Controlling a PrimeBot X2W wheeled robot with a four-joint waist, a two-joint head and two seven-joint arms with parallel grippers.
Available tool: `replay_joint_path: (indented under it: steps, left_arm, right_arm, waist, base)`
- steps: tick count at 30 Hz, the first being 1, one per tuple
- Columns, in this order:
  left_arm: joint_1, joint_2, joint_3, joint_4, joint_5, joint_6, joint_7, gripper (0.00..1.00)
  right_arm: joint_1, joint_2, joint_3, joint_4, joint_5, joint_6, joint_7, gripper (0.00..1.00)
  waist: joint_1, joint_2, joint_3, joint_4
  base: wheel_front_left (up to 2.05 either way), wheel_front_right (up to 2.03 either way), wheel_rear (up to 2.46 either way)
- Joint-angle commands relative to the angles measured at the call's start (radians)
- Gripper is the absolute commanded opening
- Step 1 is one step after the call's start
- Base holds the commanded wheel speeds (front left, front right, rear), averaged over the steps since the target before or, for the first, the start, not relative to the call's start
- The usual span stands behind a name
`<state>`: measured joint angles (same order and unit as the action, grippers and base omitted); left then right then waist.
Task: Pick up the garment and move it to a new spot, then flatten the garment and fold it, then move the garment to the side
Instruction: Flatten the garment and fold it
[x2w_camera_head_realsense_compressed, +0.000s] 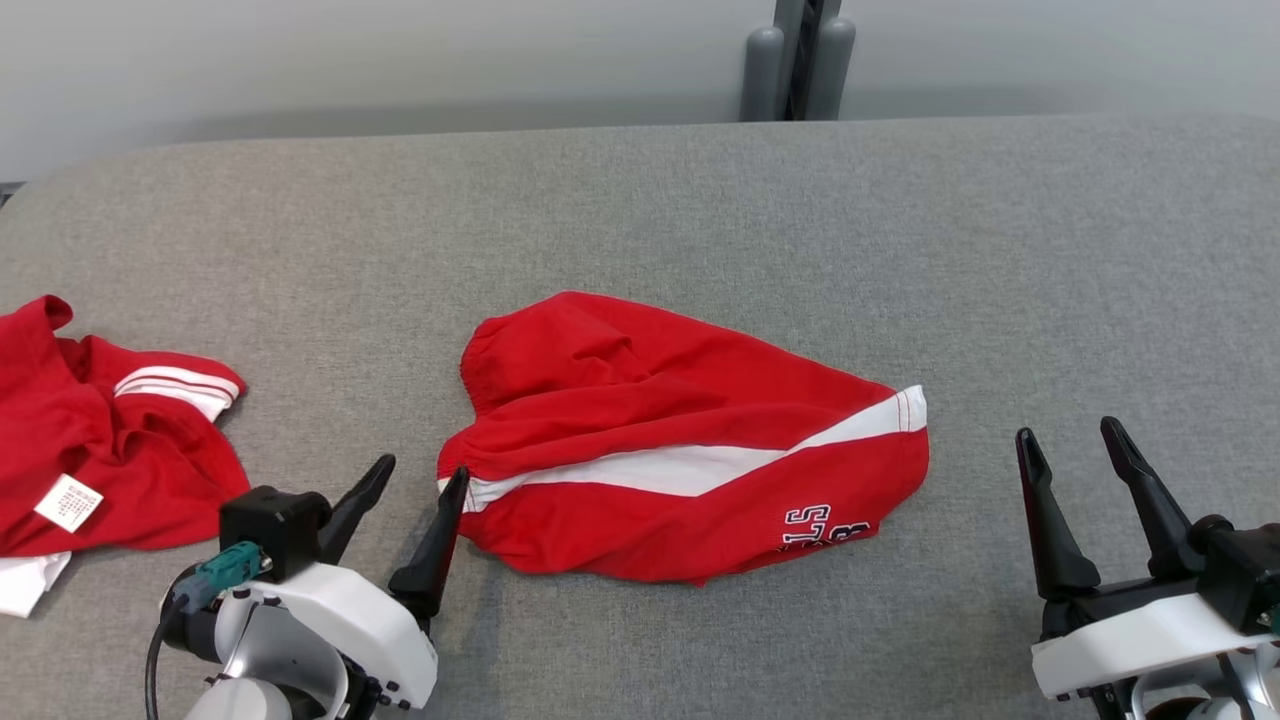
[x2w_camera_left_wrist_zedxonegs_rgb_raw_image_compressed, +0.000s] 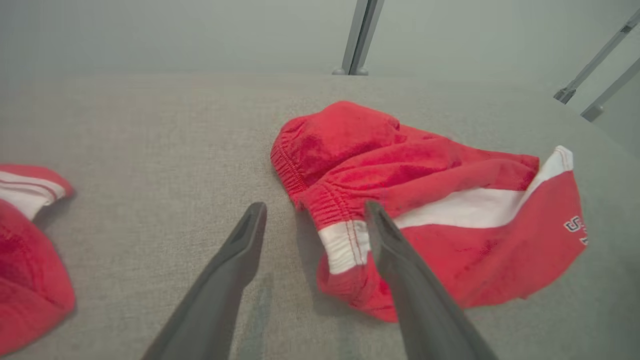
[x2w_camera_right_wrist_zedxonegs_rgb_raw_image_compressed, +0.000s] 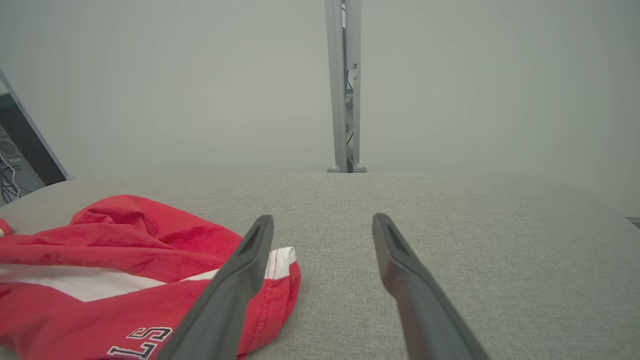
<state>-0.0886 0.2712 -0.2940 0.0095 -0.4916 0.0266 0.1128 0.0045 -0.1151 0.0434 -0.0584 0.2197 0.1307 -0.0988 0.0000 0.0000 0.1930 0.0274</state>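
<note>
Resting mid-way across the grey surface (x2w_camera_head_realsense_compressed: 700, 200) as a crumpled red garment (x2w_camera_head_realsense_compressed: 650, 420), lying long axis left to right, ending waistband-first just beside the wide-open left gripper (x2w_camera_head_realsense_compressed: 423, 467), sitting well apart from the equally open right gripper (x2w_camera_head_realsense_compressed: 1068, 430).

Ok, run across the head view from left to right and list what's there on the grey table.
Crumpled red garment with a white label → left tool, open → red shorts with a white stripe → right tool, open.
</note>
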Motion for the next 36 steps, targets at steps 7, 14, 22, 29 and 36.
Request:
replay_joint_path:
  steps: [7, 14, 22, 29, 36]
  left_arm:
    - [-0.019, 0.023, -0.007, 0.034, -0.067, -0.039, 0.093, 1.00]
    - [-0.037, 0.021, -0.013, 0.044, -0.097, -0.067, 0.101, 0.00]
    - [-0.062, 0.020, -0.025, 0.036, -0.082, -0.066, 0.101, 0.00]
    - [-0.119, 0.003, -0.050, 0.055, -0.072, -0.080, 0.085, 0.00]
    - [-0.157, -0.019, -0.064, 0.095, -0.066, -0.093, 0.043, 0.00]
  right_arm:
    - [-0.031, -0.008, 0.005, 0.015, 0.011, 0.000, -0.014, 1.00]
    - [-0.069, -0.042, 0.026, 0.036, 0.054, 0.000, -0.011, 1.00]
    - [-0.185, -0.186, 0.138, 0.123, 0.206, 0.000, 0.022, 1.00]
    - [-0.327, -0.372, 0.378, 0.218, 0.369, 0.000, 0.070, 1.00]
    - [-0.431, -0.460, 0.559, 0.258, 0.503, 0.000, 0.025, 0.00]
  waist:
    - [0.0000, 0.0000, 0.046, -0.013]
    - [0.0000, 0.0000, 0.066, -0.012]
    - [0.0000, 0.0000, 0.101, 0.001]
    - [0.0000, 0.0000, 0.162, 0.049]
    - [0.0000, 0.0000, 0.195, 0.079]
  base:
    - [0.00, 0.00, 0.00]
    - [0.00, 0.00, 0.00]
    - [0.00, 0.00, 0.00]
    - [0.00, 0.00, 0.00]
    - [0.00, 0.00, 0.00]
